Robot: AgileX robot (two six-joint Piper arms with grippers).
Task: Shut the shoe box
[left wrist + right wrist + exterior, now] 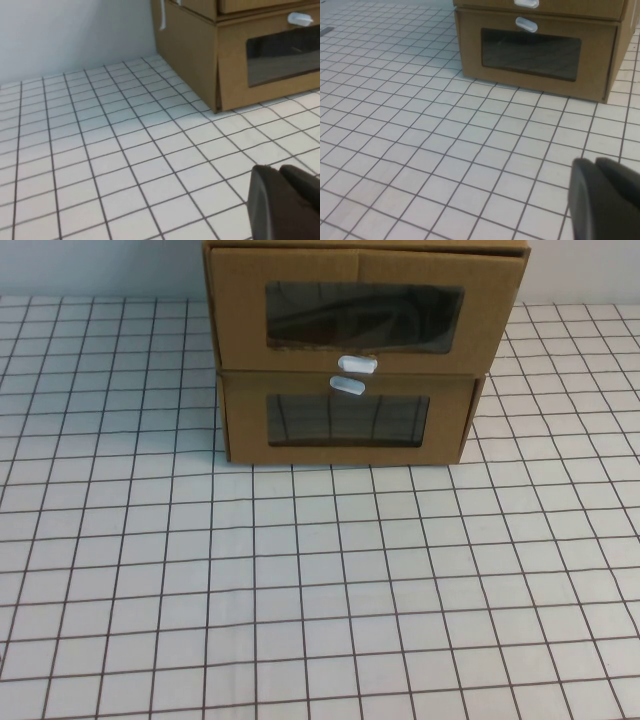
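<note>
The shoe box (235, 310) is the upper of two stacked cardboard boxes at the back middle of the table. It has a wide clear window (364, 316) and a white pull tab (357, 364) below it. Its front seems to stand slightly forward of the box under it. Its lower edge shows in the right wrist view (580, 7). Neither gripper shows in the high view. My left gripper (278, 171) is shut and empty, low over the table to the boxes' left front. My right gripper (595, 161) is shut and empty, low over the table in front of the boxes.
The narrower lower box (245, 420) carries the shoe box; its white tab (347, 386) sits above its window. It also shows in the left wrist view (230, 65) and the right wrist view (470, 40). A white gridded cloth (320, 590) covers the table.
</note>
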